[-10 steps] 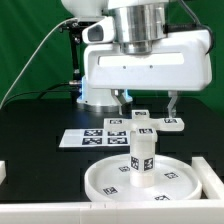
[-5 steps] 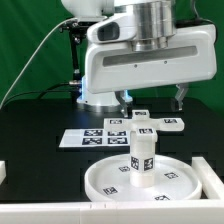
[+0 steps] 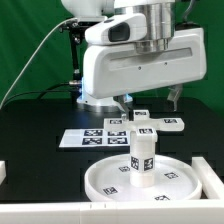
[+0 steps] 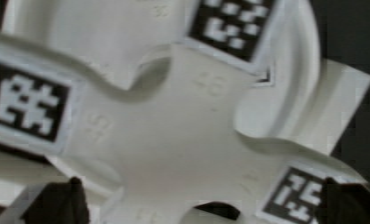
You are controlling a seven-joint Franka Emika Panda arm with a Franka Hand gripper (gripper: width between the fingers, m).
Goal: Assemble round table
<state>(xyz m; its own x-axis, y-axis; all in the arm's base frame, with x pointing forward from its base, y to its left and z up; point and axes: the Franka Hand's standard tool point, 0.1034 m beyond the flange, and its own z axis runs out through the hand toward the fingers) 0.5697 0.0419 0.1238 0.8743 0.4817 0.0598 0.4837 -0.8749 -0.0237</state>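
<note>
The large round rimmed disc [image 3: 105, 183] lies near the front, with the short thick cylinder [image 3: 141, 158] standing upright in its central hub. The small cross-shaped piece [image 3: 157, 124] lies flat on top of the cylinder. It fills the wrist view [image 4: 164, 120], tags on its arms. My gripper [image 3: 151, 98] hangs open and empty just above the cross piece, with a finger to either side. In the wrist view the gripper [image 4: 208, 205] shows its two dark fingertips [image 4: 61, 200] at the frame edge, clear of the piece.
The marker board [image 3: 92, 136] lies flat to the exterior view's left of the cross piece. White bars stand at the left [image 3: 3, 172], right [image 3: 211, 176] and front [image 3: 45, 212] edges. The arm's base [image 3: 92, 98] and a green backdrop are behind.
The hand has turned and shifted slightly toward the exterior view's right, staying above the cross piece. The jaws stay open. The furniture parts have not moved.
</note>
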